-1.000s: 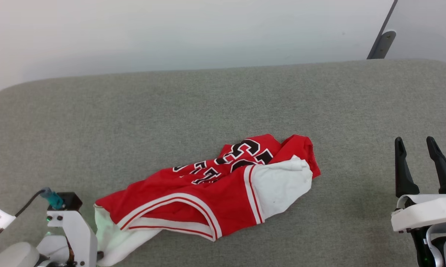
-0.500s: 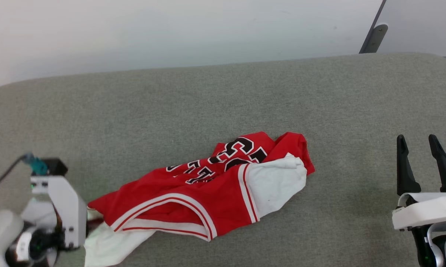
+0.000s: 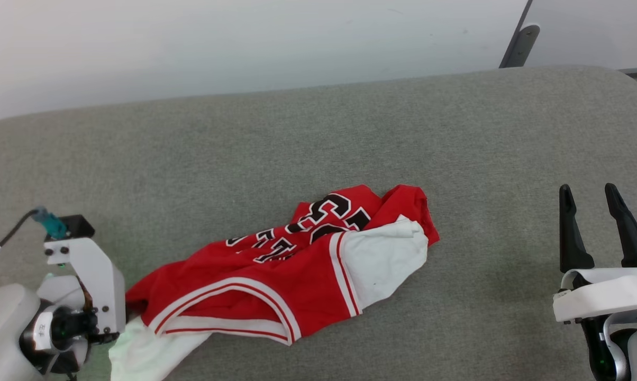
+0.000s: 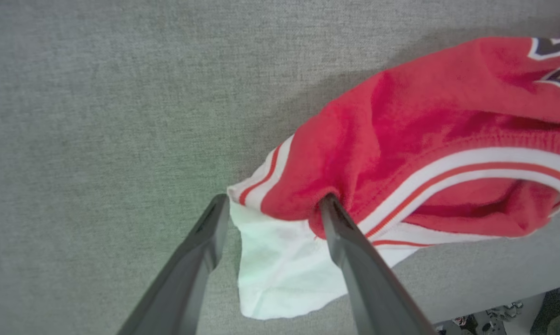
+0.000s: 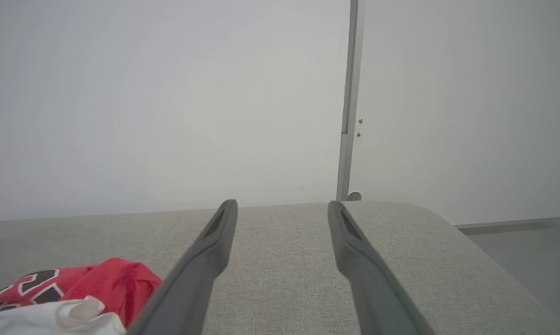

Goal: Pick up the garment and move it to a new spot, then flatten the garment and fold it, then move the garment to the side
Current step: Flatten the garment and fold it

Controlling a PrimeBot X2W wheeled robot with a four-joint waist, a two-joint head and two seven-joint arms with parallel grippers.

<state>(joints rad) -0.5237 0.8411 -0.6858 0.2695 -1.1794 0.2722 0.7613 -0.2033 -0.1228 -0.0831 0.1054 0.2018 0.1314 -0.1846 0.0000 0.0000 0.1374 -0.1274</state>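
The garment [image 3: 276,275], a red jersey with white sleeves, striped trim and black lettering, lies crumpled on the grey table [image 3: 297,148], left of the middle and near the front. My left arm's wrist [image 3: 80,296] hangs over its left end. In the left wrist view my left gripper [image 4: 274,204] is open, its fingers straddling the garment [image 4: 424,116] where a white sleeve [image 4: 280,270] meets the red cloth; the right fingertip touches the red edge. My right gripper [image 3: 587,189] stands open and empty far to the right, well apart from the garment [image 5: 75,284].
A pale wall runs behind the table. A grey post [image 3: 514,45] rises at the back right corner. The table's front edge [image 4: 494,279] lies close to the white sleeve. Bare grey cloth stretches between the garment and the right gripper [image 5: 282,204].
The left gripper has opened and let go of the garment's left corner, and its wrist has moved toward the back of the table. The camera has shifted a little. The right arm has kept still.
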